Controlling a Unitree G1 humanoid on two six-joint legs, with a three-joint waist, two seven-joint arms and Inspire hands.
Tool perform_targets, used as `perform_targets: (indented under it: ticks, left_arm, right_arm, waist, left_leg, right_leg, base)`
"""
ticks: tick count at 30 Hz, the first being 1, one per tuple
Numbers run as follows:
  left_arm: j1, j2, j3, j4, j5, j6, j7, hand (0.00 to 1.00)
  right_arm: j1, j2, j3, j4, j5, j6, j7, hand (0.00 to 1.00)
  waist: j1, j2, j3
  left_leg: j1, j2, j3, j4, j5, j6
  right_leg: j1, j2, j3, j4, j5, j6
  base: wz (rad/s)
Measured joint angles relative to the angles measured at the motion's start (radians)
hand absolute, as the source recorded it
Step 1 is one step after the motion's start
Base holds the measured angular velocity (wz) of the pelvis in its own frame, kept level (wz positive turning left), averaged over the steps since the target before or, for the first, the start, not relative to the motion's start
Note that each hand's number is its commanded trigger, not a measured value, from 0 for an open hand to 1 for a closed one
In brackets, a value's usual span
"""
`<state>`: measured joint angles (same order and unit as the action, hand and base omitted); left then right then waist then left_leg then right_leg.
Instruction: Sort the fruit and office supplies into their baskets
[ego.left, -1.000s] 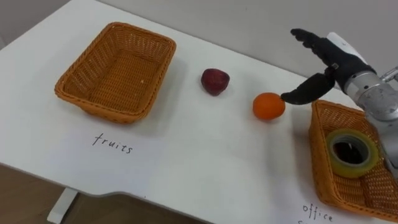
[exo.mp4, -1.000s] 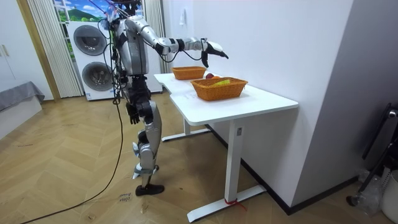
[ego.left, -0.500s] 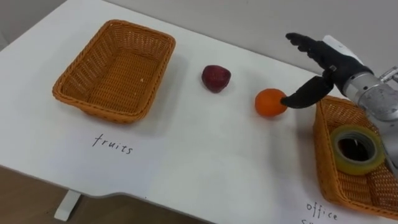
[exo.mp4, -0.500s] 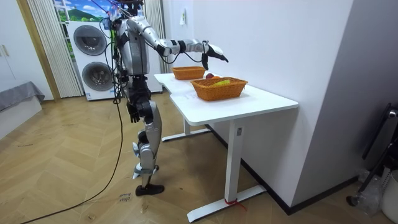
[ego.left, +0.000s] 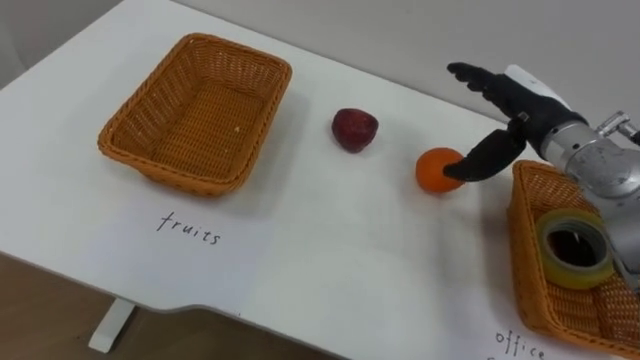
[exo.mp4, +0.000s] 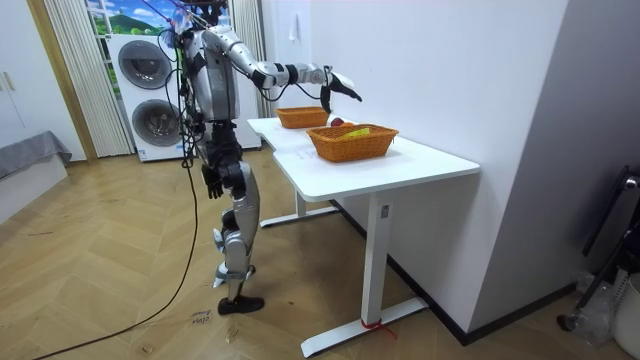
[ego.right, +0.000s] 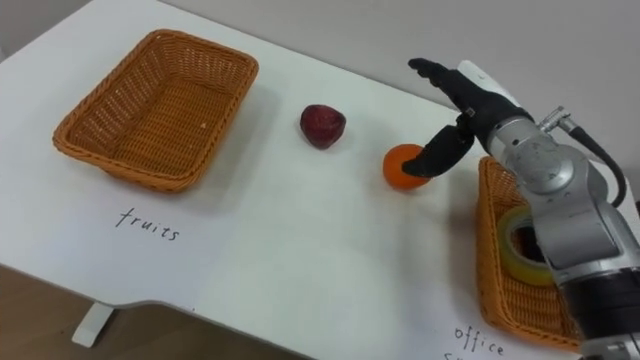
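Orange (ego.left: 435, 168) lies right of centre on the white table (ego.left: 330, 260), with the thumb tip of the right hand (ego.left: 525, 110) overlapping its right side in view. That hand, at upper right, has its fingers straight and spread apart, holding nothing. A dark red fruit (ego.left: 355, 129) sits at top centre, the fruits basket (ego.left: 265, 125) at upper left. A tape roll (ego.left: 575, 278) lies in the office basket (ego.left: 520, 250) at the right edge.

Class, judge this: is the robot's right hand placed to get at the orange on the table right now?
Probably yes. The open right hand is near the orange but still well above the table, its thumb only overlapping the orange in view, with nothing between them; the dark red fruit lies apart, to the left.
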<state>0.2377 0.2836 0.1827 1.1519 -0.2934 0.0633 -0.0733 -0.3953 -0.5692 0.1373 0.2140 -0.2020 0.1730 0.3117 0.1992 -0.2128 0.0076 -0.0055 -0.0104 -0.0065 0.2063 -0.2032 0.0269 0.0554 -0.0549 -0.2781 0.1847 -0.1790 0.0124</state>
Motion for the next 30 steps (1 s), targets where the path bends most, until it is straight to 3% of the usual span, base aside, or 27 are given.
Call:
perform_targets:
  ticks: [21,30]
  left_arm:
    - [-0.006,0.004,-0.049,-0.002,-0.008,0.003,-0.008,0.0]
    - [-0.006,0.011,-0.07,-0.003,-0.007,0.003,-0.027,0.0]
  right_arm:
    - [0.0,0.0,0.082,0.001,-0.007,0.003,0.041,0.0]
    - [0.0,0.0,0.118,0.005,-0.133,0.002,0.054,0.0]
  waist:
    - [0.0,-0.01,0.0012]
    - [-0.001,-0.004,0.0067]
  left_leg:
    - [-0.003,0.001,0.0,0.007,0.0,0.0]
    - [-0.004,0.001,-0.002,0.005,0.0,0.0]
  right_leg:
    - [-0.002,-0.001,-0.019,0.0,0.0,0.0]
    - [-0.004,-0.001,-0.025,0.0,0.0,0.0]
  base:
    - [0.0]
    - [0.0]
